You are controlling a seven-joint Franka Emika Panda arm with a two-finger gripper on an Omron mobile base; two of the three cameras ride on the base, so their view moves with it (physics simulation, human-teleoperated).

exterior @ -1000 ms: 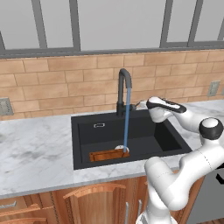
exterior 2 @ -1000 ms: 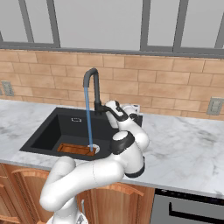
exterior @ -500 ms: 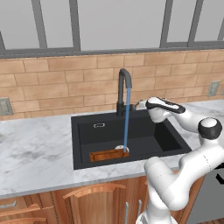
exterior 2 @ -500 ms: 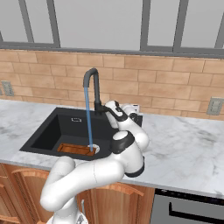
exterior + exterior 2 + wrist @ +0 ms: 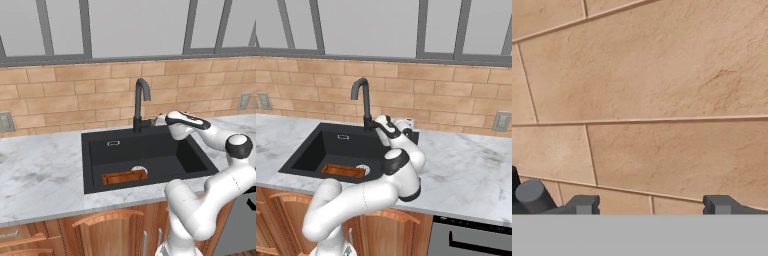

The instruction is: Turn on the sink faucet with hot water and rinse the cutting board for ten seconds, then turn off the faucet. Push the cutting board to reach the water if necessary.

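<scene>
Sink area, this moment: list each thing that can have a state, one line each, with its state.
sink faucet: off, no stream from the spout.
cutting board: flat on the basin floor, beside the white drain.
sink: no water running in it.
pincer: open, nothing between the fingertips, at the faucet's base lever, facing the brick wall.

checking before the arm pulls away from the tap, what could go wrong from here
1. The gripper, jaws apart, sits right beside the short side lever of the tall matte-black gooseneck faucet; a careless retreat could knock it and restart the flow.
2. The hand camera faces tan brick wall closely, so moving forward risks hitting it.
3. The small orange-brown wooden cutting board lies beside the white round drain.
</scene>
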